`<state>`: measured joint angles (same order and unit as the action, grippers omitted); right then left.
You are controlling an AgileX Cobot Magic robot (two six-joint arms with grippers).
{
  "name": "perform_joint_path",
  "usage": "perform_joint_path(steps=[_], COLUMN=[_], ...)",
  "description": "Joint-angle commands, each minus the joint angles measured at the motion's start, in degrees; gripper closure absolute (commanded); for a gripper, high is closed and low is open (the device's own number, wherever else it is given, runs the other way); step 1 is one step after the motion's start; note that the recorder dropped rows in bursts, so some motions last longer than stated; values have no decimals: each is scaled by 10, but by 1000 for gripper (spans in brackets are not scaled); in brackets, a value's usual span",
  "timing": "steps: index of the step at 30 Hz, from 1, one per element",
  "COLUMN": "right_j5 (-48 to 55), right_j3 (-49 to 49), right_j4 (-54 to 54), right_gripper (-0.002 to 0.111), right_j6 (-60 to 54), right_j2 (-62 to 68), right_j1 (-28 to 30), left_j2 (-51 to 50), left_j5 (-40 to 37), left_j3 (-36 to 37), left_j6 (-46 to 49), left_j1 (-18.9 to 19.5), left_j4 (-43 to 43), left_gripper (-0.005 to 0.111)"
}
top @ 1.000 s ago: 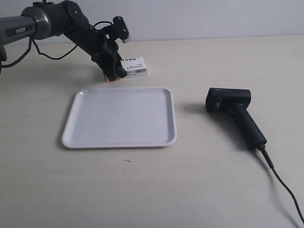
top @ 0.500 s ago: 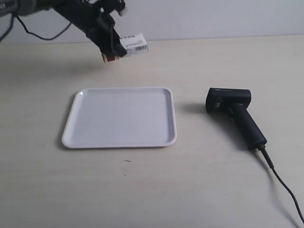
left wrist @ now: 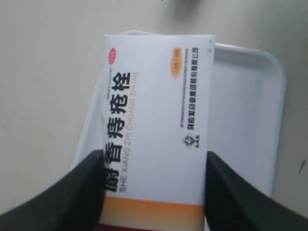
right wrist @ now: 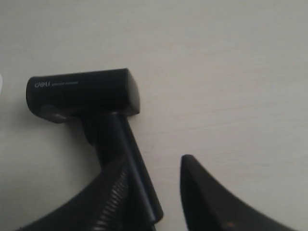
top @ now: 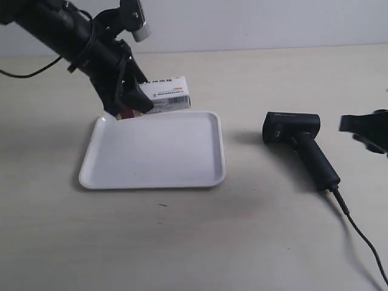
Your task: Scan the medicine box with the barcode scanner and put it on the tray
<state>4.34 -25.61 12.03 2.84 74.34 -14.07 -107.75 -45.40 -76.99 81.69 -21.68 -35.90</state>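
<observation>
The white medicine box (top: 165, 96) hangs in the air over the tray's far edge, barcode side facing the exterior view. My left gripper (top: 130, 100) is shut on its dark red and tan end. In the left wrist view the box (left wrist: 159, 106) sits between the two black fingers (left wrist: 86, 192) of the gripper (left wrist: 154, 161), with the white tray (left wrist: 248, 120) below. The tray (top: 151, 154) lies flat on the table. The black barcode scanner (top: 297, 136) lies on its side to the tray's right. My right gripper (top: 364, 128) hovers open just right of the scanner's head. In the right wrist view this gripper (right wrist: 155, 161) is over the scanner (right wrist: 82, 91), whose handle runs under one finger.
The scanner's black cable (top: 364, 242) trails from the handle toward the near right corner of the beige table (top: 182, 242). A pale wall runs along the back edge.
The left arm lifted the box off the table behind the tray and has brought it nearer, over the tray's far edge. The right gripper has come into view at the right edge.
</observation>
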Motion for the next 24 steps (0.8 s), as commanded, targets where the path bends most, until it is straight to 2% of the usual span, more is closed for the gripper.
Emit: perform_joint_path(steps=[1,3,8,14,17,24], right_j5=[-13,-2,-6,-15,-19,33], right_j3=[-76,-110,-156,-189,-194,-194], right_j4=[-4,-4,-4,-6,-6,-6], right_gripper=[40,32,32,35,47,95], right_j6=[-49,-54,-77,-93,-108,-117], right_j2=[130,185,260,319,328,309], right_j1=[-30,-30,-62,-63,-63,-63], left_j2=[72,70,44,44,44,44], left_j5=[104,102,118,119,119,119], left_j3=[118,130,132,132,132,132], left_j6=[137,187,201,202,202,213], left_j1=[-7,-7,-7,-7,-7,-7], left_j4=[-81,-79,-67,-67,-67,-66], left_gripper=[107,107,107,107,107,107])
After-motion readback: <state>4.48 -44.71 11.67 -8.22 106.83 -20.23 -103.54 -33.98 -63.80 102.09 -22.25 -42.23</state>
